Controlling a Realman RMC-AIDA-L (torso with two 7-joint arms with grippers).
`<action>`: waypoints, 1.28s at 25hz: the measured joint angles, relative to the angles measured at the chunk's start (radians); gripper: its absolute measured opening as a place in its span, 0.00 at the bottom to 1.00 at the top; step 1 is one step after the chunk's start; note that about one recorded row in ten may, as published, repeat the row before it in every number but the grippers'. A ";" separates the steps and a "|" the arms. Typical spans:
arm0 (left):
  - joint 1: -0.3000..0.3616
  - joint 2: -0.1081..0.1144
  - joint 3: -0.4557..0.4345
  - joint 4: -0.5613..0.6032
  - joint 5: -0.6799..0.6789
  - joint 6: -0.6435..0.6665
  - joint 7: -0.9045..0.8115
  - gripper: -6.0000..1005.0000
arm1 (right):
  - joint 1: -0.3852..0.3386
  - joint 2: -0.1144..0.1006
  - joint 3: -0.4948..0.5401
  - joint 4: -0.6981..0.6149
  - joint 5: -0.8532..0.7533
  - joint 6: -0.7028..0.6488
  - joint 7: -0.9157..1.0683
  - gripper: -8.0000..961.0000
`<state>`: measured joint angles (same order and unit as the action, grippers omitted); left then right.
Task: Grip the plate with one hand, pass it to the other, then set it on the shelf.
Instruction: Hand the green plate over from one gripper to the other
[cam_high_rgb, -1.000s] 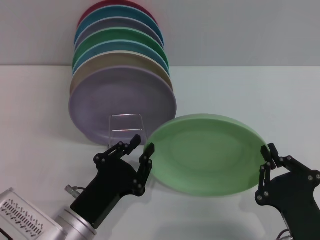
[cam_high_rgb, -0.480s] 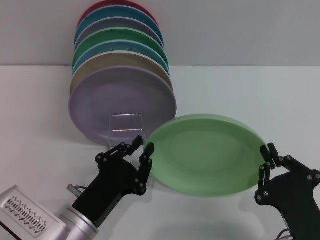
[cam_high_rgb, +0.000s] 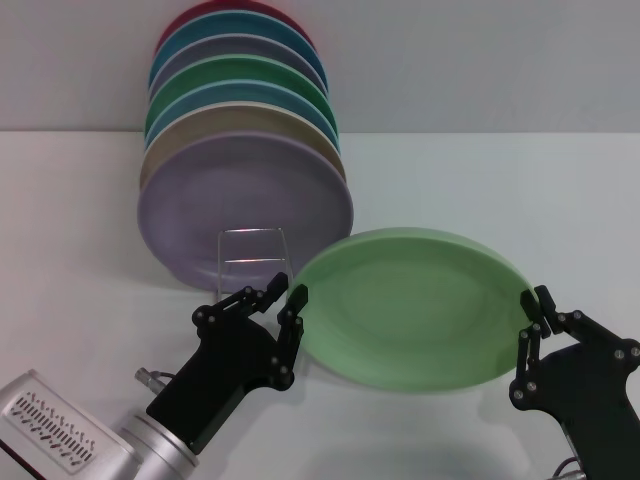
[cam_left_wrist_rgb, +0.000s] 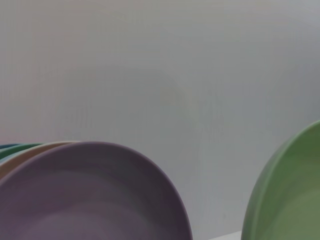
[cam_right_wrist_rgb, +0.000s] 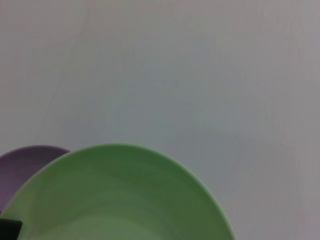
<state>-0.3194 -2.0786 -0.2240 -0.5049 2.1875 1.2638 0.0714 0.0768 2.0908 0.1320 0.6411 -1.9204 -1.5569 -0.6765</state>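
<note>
The plate (cam_high_rgb: 415, 308) hangs above the white bench (cam_high_rgb: 80, 300), tilted with its face toward the camera, in front and to the right of the shelf (cam_high_rgb: 252, 256). The right hand (cam_high_rgb: 534, 312) is clenched on the plate's right rim, fingers pinching the edge. The left hand (cam_high_rgb: 283, 298) sits at the plate's left rim with its fingers spread apart; one finger (cam_high_rgb: 292, 318) lies against or just beside the edge, though contact is hard to judge from the head view. The shelf holds a row of upright plates, the lilac plate (cam_high_rgb: 240, 205) foremost, and its looped wire front stands before that plate. In the left wrist view the plate (cam_left_wrist_rgb: 290, 195) and lilac plate (cam_left_wrist_rgb: 90, 200) stand apart. The right wrist view shows the plate (cam_right_wrist_rgb: 115, 195) close up.
</note>
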 joint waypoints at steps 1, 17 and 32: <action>0.000 0.000 0.000 0.000 0.000 0.000 0.000 0.20 | 0.000 0.000 0.000 0.000 0.000 0.000 0.000 0.03; -0.003 0.001 0.000 0.003 0.005 0.000 0.003 0.07 | 0.003 0.000 0.000 -0.001 0.000 0.009 0.000 0.03; -0.005 0.000 -0.002 0.004 0.000 0.000 0.008 0.04 | 0.013 -0.002 0.000 -0.001 0.000 0.009 0.000 0.03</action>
<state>-0.3244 -2.0782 -0.2265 -0.5013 2.1874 1.2639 0.0792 0.0895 2.0892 0.1319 0.6396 -1.9205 -1.5480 -0.6765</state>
